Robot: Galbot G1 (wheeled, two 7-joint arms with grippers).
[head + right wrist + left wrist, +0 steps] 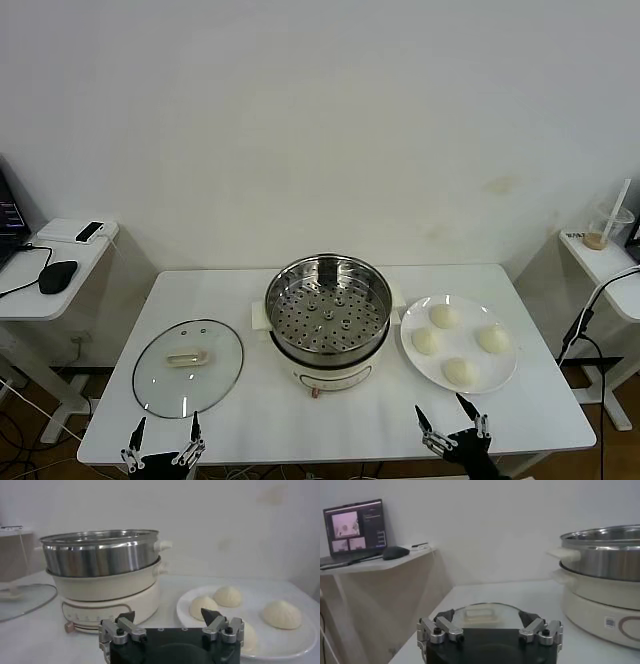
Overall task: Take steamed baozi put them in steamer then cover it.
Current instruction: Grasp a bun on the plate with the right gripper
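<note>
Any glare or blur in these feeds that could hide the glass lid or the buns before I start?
Head view: even light, soft shadows; the round clear glass lid carries faint reflections yet its rim reads clearly, and the four cream-white buns are sharp on the flat white plate. Left wrist view: lid mostly hidden behind the left hand. Right wrist view: shiny stainless-steel steamer pot shows streaky reflections; the nearest bun sits partly behind the right hand.

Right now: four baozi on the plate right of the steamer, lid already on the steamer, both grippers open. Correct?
Not the lid. The head view shows the lid flat on the table, left of the open steamer. The rest holds: four baozi on the plate, left gripper and right gripper open.
</note>
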